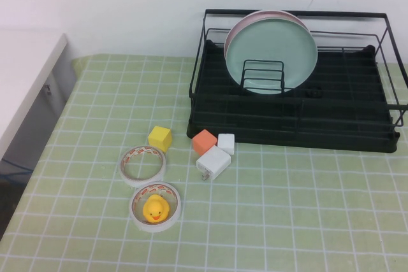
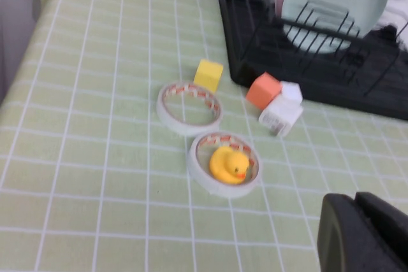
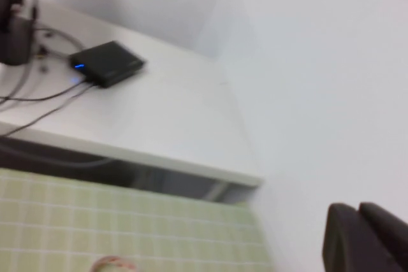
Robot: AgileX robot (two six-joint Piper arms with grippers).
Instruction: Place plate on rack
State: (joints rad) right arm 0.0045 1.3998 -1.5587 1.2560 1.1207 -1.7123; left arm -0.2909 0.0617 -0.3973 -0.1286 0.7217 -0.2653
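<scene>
Nearest, a rubber duck (image 1: 155, 209) sits inside a tape roll (image 1: 155, 206). Farther back the mint-green plate (image 1: 272, 55) stands upright in the black rack (image 1: 293, 122), before a pink plate (image 1: 255, 18). Left gripper (image 2: 364, 234) hangs above the tablecloth and right gripper (image 3: 368, 237) is off the table's side; both are shut and empty.

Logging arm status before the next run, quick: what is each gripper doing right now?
Left gripper: above the table, near the duck; shut and empty.
Right gripper: off to the side; shut and empty.
</scene>
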